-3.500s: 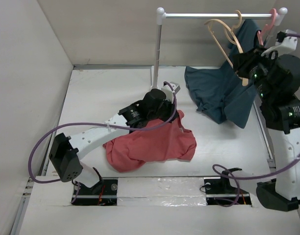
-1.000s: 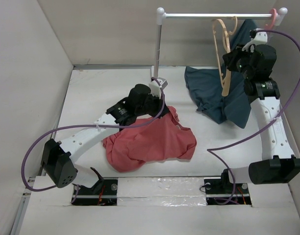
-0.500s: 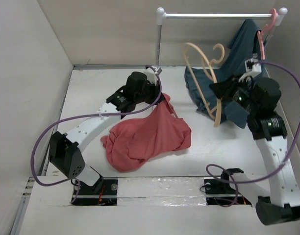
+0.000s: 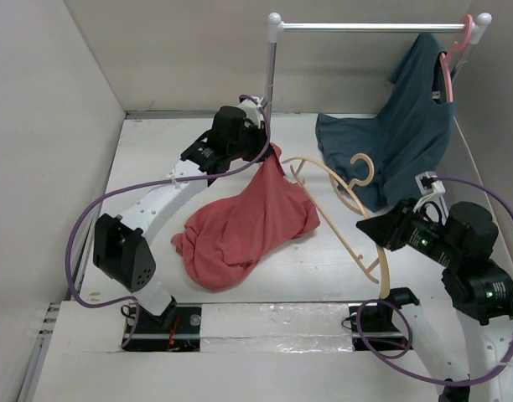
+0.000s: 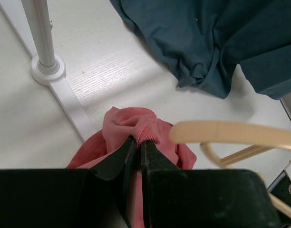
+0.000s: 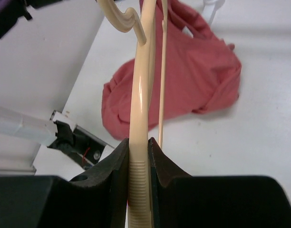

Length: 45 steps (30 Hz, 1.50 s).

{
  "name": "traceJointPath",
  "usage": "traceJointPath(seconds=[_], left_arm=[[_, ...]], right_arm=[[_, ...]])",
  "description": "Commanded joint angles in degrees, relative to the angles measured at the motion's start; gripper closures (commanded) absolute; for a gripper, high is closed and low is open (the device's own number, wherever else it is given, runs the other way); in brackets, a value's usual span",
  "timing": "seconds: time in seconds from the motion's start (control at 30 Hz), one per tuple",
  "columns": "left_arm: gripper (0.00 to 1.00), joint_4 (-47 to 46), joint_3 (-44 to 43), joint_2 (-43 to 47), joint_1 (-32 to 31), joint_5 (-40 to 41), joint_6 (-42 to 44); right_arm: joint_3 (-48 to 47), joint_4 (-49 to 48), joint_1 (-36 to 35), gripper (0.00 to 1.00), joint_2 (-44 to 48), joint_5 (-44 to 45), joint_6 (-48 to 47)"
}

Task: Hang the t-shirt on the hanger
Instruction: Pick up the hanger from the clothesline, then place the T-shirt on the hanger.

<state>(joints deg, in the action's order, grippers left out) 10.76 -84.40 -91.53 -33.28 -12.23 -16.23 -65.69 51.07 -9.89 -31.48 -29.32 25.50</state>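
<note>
Two shirts, two hangers and one rack are on the desk. A dark teal shirt hangs from the pink hanger at the rack's right end, and a crumpled red t-shirt lies in front of the rack. The left claw is pinched shut on the t-shirt's ribbed edge, lifting it beside the rack's left post. The right claw grips the grooved end of the tan wooden hanger, which has curved arms, a thin lower bar and a hook, and holds it tilted in front of the rack with its far end near the raised cloth.
</note>
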Motion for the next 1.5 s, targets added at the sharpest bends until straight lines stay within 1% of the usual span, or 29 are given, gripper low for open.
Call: traceJointPath(seconds=[0.0,0.13,0.4,0.5,0.6,0.77,0.8,0.93,1.07,1.2,1.27,1.37,1.47], left_arm=[[1.00,-0.40,-3.93,0.12,0.14,0.72,-1.26],[1.00,-0.66,-3.32,0.82,0.14,0.28,-2.31],[1.00,-1.10,-0.15,3.37,0.14,-1.74,-2.67],[1.00,-0.48,0.38,4.16,0.14,-1.05,-2.05],[1.00,0.13,0.47,4.43,0.14,-1.39,-1.61],[1.00,-0.04,-0.06,4.34,0.14,-2.62,-1.70],[1.00,-0.13,-0.24,4.08,0.14,-3.49,-1.70],[1.00,1.10,-2.34,3.37,-1.17,-2.71,-1.00],[1.00,2.07,-3.75,2.67,-2.49,-2.97,-1.17],[1.00,2.42,-4.81,3.90,-2.49,-3.94,-1.96],[1.00,3.55,-5.60,4.86,-2.49,-3.51,-1.88],[1.00,5.14,-6.39,5.74,-2.49,-3.94,-1.96],[1.00,5.41,-6.74,6.62,-2.49,-6.31,-3.19]], right_arm=[[1.44,3.25,-1.09,1.00,1.42,-2.76,-0.18],[3.46,0.71,-1.62,1.00,1.87,-4.24,0.69],[3.73,-3.69,-1.62,1.00,0.64,-4.78,1.22],[2.15,-4.13,-1.62,1.00,-0.06,-2.76,0.87],[1.09,-5.19,-1.62,1.00,-1.29,-3.46,0.52],[1.88,-7.30,-1.62,1.00,-1.47,-4.07,1.22],[3.01,-8.17,-1.62,1.00,-1.47,-4.51,1.66],[6.53,-10.98,-1.62,1.00,-1.56,-8.11,2.80],[9.44,-14.50,-1.62,1.00,-1.91,-9.35,3.95],[9.62,-16.96,-1.62,1.00,-2.96,-7.95,3.60],[8.92,-17.40,-1.62,1.00,-3.49,-5.59,3.16],[9.70,-20.47,-1.62,1.00,-4.81,-6.80,3.16],[11.63,-26.27,-2.24,1.00,-5.95,-6.63,5.00]])
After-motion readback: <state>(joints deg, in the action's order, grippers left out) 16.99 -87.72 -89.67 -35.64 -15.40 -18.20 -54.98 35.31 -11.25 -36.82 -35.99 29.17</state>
